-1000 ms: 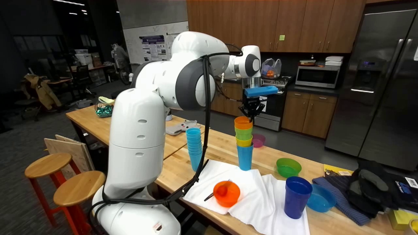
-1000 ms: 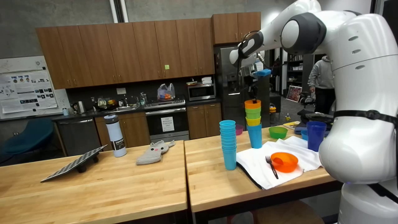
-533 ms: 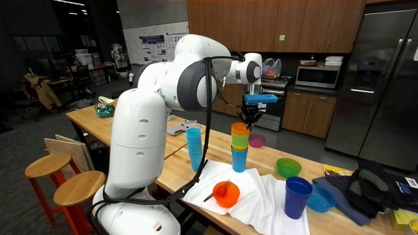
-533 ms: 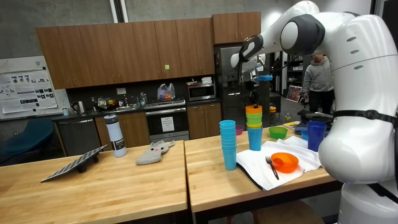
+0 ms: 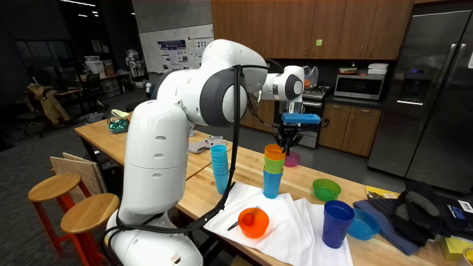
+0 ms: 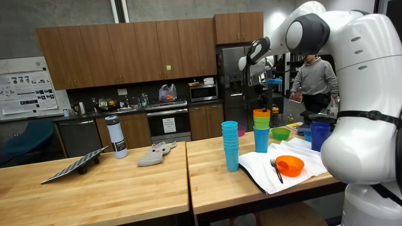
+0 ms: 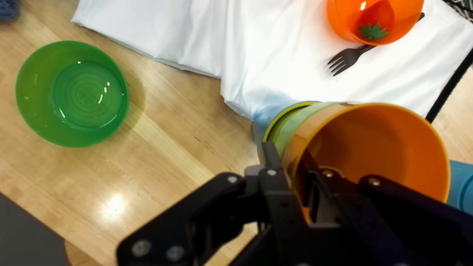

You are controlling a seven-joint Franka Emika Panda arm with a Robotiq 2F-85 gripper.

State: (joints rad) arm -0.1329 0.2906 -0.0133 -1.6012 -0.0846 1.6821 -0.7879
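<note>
Orange cup (image 7: 388,144): uppermost, stacked above green cup (image 5: 274,166) and blue cup (image 5: 272,183).
Hand (image 7: 290,157): one finger inside orange cup, one outside; whether clamped, cannot tell.
White cloth (image 7: 281,48): bears orange bowl (image 6: 293,166), dark fork (image 6: 276,171).

On the right, a black gripper (image 6: 264,110) hangs at an orange cup (image 6: 260,114), stacked above a green cup (image 6: 261,122) and a blue cup (image 6: 261,141). To the left stands a light-blue cup stack (image 6: 231,150); nearer, a fork (image 6: 277,171) lies left of an orange bowl (image 6: 291,167) on a white cloth (image 6: 258,167).
</note>
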